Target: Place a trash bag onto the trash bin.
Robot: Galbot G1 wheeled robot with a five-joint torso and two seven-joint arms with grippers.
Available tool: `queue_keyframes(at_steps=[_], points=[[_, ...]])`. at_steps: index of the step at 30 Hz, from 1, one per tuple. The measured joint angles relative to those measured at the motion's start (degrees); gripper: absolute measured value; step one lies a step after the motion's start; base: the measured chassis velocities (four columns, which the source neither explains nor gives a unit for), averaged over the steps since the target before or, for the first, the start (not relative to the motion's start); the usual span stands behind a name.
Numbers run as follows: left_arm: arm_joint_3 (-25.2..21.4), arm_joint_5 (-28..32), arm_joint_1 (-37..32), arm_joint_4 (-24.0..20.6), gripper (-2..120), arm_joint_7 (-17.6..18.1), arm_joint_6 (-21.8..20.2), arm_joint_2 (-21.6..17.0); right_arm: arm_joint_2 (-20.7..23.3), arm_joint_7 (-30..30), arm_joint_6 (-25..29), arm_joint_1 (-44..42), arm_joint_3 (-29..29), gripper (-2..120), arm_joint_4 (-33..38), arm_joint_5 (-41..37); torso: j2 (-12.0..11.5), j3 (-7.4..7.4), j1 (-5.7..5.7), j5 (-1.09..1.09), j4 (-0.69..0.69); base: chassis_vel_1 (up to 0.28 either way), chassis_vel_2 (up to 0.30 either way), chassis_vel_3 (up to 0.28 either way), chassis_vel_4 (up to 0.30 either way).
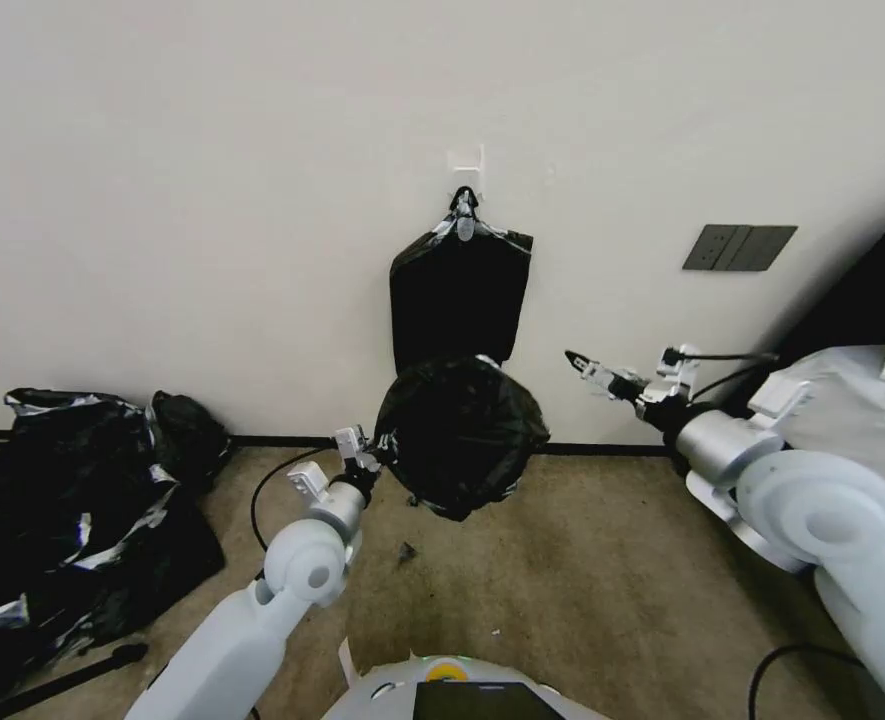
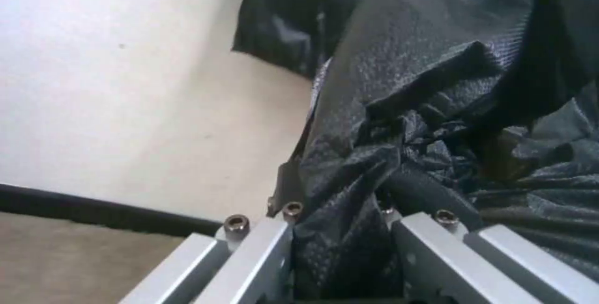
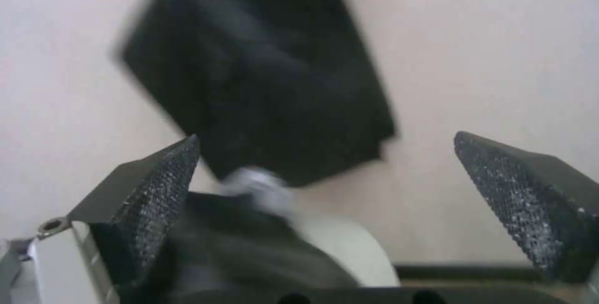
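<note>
left gripper (image 1: 387, 452) at frame centre clamped on my trash bag (image 1: 460, 436), bag draped over the trash bin (image 3: 349, 248) held off the floor, right gripper (image 1: 587, 368) at right of centre, fingers (image 3: 156, 187) spread wide, clipped bundle (image 1: 459, 295) on wall above

Two grippers are up in front of the wall: the left gripper (image 1: 380, 450) and the right gripper (image 1: 584, 366). One trash bag (image 1: 460, 432) hangs bunched in the air, and one trash bin (image 3: 349, 248) peeks out pale from under it in the right wrist view. One flat black bundle (image 1: 457, 300) hangs from one clip (image 1: 464, 215) on the wall. One big heap of black plastic (image 1: 72, 510) lies on the floor. One dark wall plate (image 1: 739, 247) sits to the right.
</note>
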State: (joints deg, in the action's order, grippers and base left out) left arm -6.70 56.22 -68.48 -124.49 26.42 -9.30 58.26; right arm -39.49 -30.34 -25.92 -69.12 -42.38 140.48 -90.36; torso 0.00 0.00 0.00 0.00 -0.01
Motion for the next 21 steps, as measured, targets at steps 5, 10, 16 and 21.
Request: queue_keyframes(at_steps=[5,10,16,21], points=[[2.3,-6.7,-0.1,0.2,1,1.4,-1.3,0.6,0.7,2.4,-1.9,3.2,10.7,96,3.1,2.1,0.0,0.0,0.0,0.01,0.01,0.0,0.0,0.0,0.0],[4.2,-12.3,-0.7,0.9,1,1.4,-0.5,1.3,-0.7,3.0,-3.6,7.0,23.8,82,3.1,7.9,0.0,0.0,0.0,0.0,0.01,0.0,0.0,0.0,0.0],[7.3,-20.9,-1.6,1.7,1,2.2,2.0,3.1,-7.1,-13.3,-5.1,16.7,43.9,60,3.0,8.8,0.0,0.0,0.0,0.0,0.02,0.0,0.0,0.0,0.0],[7.9,-24.7,-2.4,1.7,1,1.8,2.4,3.6,-11.5,-21.6,-4.0,20.2,50.6,42,-0.2,8.2,0.0,0.0,0.0,0.0,0.01,0.0,0.0,0.0,0.0]])
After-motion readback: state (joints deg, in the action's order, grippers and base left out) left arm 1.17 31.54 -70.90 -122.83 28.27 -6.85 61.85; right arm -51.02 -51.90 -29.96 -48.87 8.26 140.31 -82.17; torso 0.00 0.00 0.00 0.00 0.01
